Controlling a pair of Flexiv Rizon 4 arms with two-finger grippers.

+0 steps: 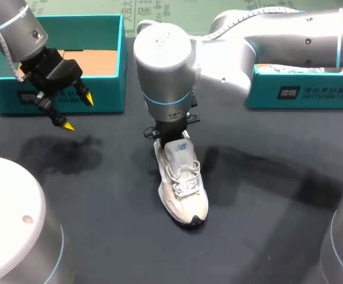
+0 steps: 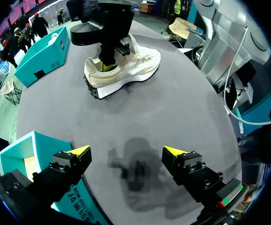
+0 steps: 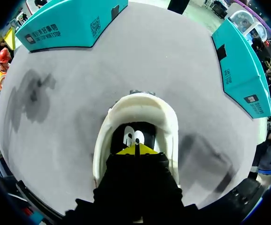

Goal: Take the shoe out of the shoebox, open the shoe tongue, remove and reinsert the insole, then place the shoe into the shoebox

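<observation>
One likely light, soft sneaker [image 1: 183, 189]: pinch its insole [image 3: 134, 133] at the heel, where your right gripper [image 3: 136, 150] sits closed; left gripper [image 1: 79, 111] gapes.

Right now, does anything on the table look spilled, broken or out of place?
Nothing stands out. The shoe stands upright on its sole on the table, with the right gripper tips inside its heel opening. The left gripper hangs open in front of the teal shoebox.

shoe [image 1: 182, 186] at centre; shoebox [image 1: 58, 59] behind-left; right gripper [image 3: 136, 150] inside shoe
</observation>
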